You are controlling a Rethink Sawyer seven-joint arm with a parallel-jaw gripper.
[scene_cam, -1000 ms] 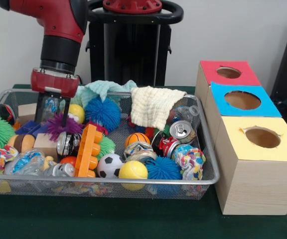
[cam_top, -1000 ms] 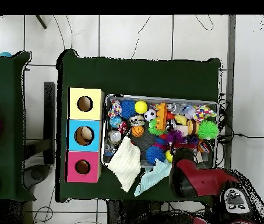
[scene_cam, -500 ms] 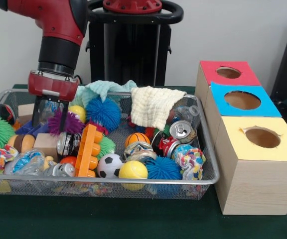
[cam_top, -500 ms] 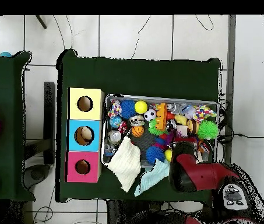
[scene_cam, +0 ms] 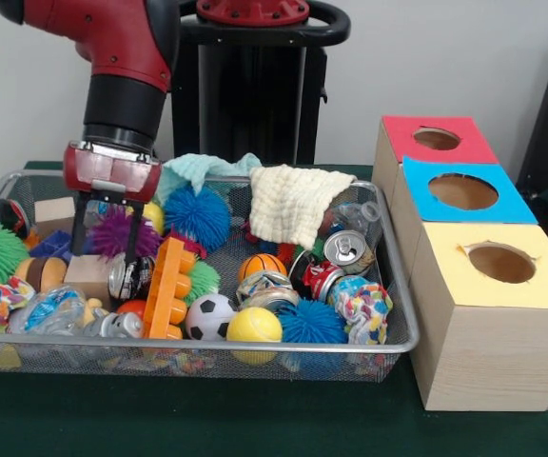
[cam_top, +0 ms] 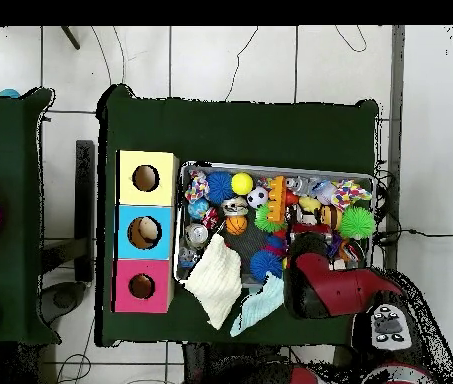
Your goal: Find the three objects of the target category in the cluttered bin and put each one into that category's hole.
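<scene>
Purple spiky ball (scene_cam: 114, 231) is sitting behind your gripper (scene_cam: 107, 231) fingers, which are spread open, at the wire bin's (scene_cam: 400, 286) end farthest from the three-hole box (scene_cam: 483, 314), just behind the orange block (scene_cam: 166, 286).
</scene>
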